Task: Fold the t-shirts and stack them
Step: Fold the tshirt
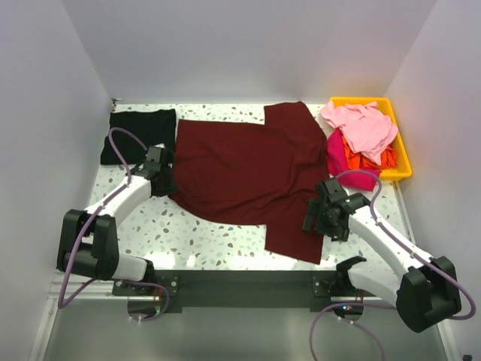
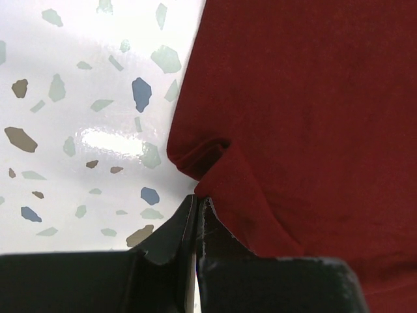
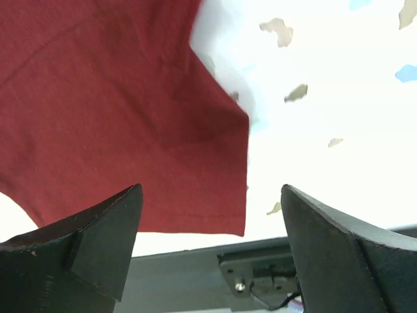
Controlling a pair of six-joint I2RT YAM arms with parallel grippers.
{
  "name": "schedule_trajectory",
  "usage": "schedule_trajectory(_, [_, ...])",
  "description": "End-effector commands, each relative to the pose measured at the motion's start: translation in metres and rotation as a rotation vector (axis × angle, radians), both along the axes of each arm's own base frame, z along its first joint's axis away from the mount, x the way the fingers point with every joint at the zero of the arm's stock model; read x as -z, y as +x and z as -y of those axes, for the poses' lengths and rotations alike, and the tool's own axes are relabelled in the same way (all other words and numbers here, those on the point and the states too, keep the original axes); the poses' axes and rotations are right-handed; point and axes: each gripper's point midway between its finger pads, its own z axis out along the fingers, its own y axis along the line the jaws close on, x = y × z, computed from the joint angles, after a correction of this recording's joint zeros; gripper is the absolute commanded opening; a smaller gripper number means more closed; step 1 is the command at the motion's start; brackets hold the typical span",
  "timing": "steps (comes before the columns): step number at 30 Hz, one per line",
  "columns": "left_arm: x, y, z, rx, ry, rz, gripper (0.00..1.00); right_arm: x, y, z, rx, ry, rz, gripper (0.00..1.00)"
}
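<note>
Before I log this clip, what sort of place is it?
Probably a robot lab cell, not a home: a speckled table boxed in by plain white walls, a left arm and right arm bolted at its near edge, a yellow bin of t-shirts.

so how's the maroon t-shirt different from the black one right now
The maroon t-shirt is spread open across mid-table; the black t-shirt is folded compact at the far left corner. The maroon one covers far more area than the black one. The left gripper pinches the maroon edge; nothing touches the black one. Both lie on the table.
</note>
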Motion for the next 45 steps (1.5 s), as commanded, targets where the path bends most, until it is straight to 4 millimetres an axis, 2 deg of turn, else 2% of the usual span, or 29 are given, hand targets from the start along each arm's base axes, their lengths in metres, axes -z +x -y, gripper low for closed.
schedule_trajectory(1, [-0.020, 0.019, 0.006, 0.035, -0.034, 0.088, 0.00, -0.008, -0.014, 0.008, 0.076, -0.027, -0.026, 0.89])
schedule_trajectory(13, [-0.025, 0.020, 0.008, 0.047, -0.041, 0.100, 0.00, 0.003, -0.049, -0.008, 0.121, 0.055, -0.106, 0.78])
schedule_trajectory(20, [-0.029, 0.019, 0.007, 0.044, -0.038, 0.107, 0.00, 0.024, -0.066, -0.023, 0.078, 0.067, -0.161, 0.69])
schedule_trajectory(25, [-0.029, 0.019, 0.007, 0.043, -0.037, 0.106, 0.00, 0.034, -0.068, -0.028, 0.087, 0.054, -0.157, 0.67])
schedule_trajectory(28, [-0.029, 0.018, 0.007, 0.044, -0.036, 0.104, 0.00, 0.042, -0.072, -0.023, 0.094, 0.038, -0.158, 0.65])
schedule_trajectory(31, [-0.028, 0.018, 0.007, 0.046, -0.038, 0.101, 0.00, 0.042, -0.070, -0.019, 0.109, 0.025, -0.131, 0.61])
schedule_trajectory(32, [-0.027, 0.018, 0.007, 0.046, -0.037, 0.099, 0.00, 0.041, -0.070, -0.017, 0.115, 0.019, -0.128, 0.59])
schedule_trajectory(34, [-0.028, 0.019, 0.008, 0.048, -0.038, 0.100, 0.00, 0.040, -0.069, -0.016, 0.125, 0.019, -0.114, 0.48])
schedule_trajectory(35, [-0.028, 0.018, 0.008, 0.049, -0.039, 0.099, 0.00, 0.041, -0.071, -0.015, 0.127, 0.018, -0.117, 0.38])
schedule_trajectory(37, [-0.028, 0.018, 0.008, 0.047, -0.039, 0.099, 0.00, 0.040, -0.072, -0.011, 0.129, 0.005, -0.114, 0.30])
schedule_trajectory(38, [-0.028, 0.018, 0.008, 0.049, -0.039, 0.097, 0.00, 0.038, -0.072, -0.011, 0.130, 0.003, -0.113, 0.23])
schedule_trajectory(40, [-0.029, 0.017, 0.007, 0.046, -0.036, 0.099, 0.00, 0.035, -0.072, -0.011, 0.124, 0.007, -0.107, 0.16])
schedule_trajectory(41, [-0.029, 0.016, 0.007, 0.047, -0.036, 0.098, 0.00, 0.034, -0.072, -0.011, 0.126, 0.007, -0.105, 0.08])
schedule_trajectory(43, [-0.032, 0.015, 0.006, 0.041, -0.034, 0.103, 0.00, 0.025, -0.070, -0.010, 0.117, -0.001, -0.098, 0.01])
schedule_trajectory(45, [-0.036, 0.014, 0.004, 0.037, -0.028, 0.109, 0.00, 0.013, -0.064, -0.010, 0.104, -0.002, -0.071, 0.00])
